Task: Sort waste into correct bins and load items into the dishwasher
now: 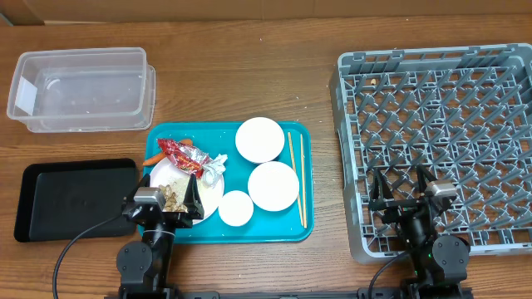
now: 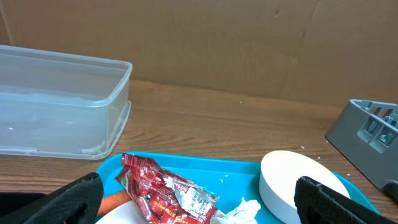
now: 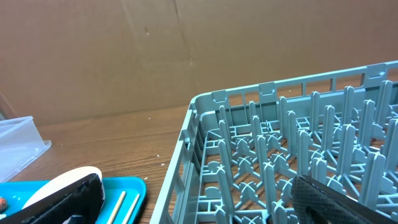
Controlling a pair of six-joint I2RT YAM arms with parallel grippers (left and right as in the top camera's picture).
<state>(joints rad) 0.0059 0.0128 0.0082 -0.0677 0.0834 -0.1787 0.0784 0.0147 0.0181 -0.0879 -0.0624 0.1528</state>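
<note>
A teal tray (image 1: 291, 224) holds a white plate (image 1: 208, 198) with a red wrapper (image 1: 180, 155), an orange carrot (image 1: 155, 158), crumpled white paper (image 1: 215, 169) and brown scraps (image 1: 175, 195). Two white bowls (image 1: 260, 139) (image 1: 273, 185), a small cup (image 1: 235, 208) and two chopsticks (image 1: 297, 178) also lie on it. My left gripper (image 1: 169, 202) is open over the plate's near edge; its wrist view shows the wrapper (image 2: 168, 190) between the fingers (image 2: 198, 211). My right gripper (image 1: 403, 193) is open and empty over the grey rack's (image 1: 432, 91) near left corner.
A clear tub (image 1: 83, 89) stands at the back left. A black tray (image 1: 75, 199) lies left of the teal tray. The rack (image 3: 261, 143) fills the right side. A cardboard wall (image 2: 217, 37) stands behind the table.
</note>
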